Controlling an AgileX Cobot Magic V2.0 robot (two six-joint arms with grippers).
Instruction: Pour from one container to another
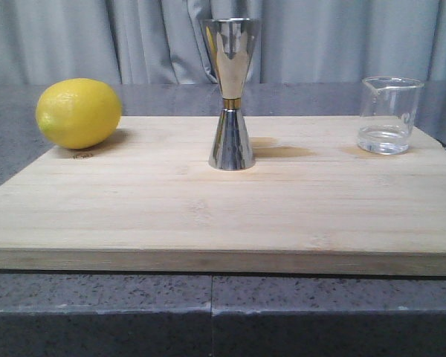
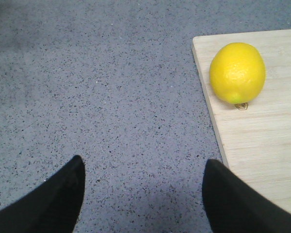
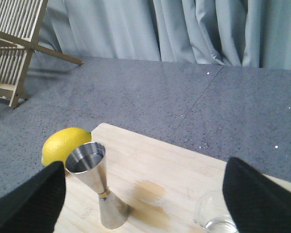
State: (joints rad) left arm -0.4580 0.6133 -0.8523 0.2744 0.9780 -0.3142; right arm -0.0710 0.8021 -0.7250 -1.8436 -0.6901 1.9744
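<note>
A small clear glass beaker (image 1: 387,115) with a pouring lip stands at the back right of the wooden board (image 1: 208,216), a little clear liquid in its bottom. The shiny steel hourglass cup (image 1: 231,93) stands upright at the board's middle back. In the right wrist view the steel cup (image 3: 96,189) and the beaker (image 3: 211,217) both lie between the spread fingers of my right gripper (image 3: 144,180), which hangs open above the board. My left gripper (image 2: 143,167) is open over bare counter, left of the board (image 2: 262,136). Neither gripper shows in the front view.
A yellow lemon (image 1: 79,112) sits on the board's back left corner, also seen as the lemon (image 2: 237,72) near the board's edge. A damp stain (image 1: 282,151) marks the wood right of the steel cup. A wooden rack (image 3: 14,43) stands on the grey counter (image 1: 208,312). Curtains hang behind.
</note>
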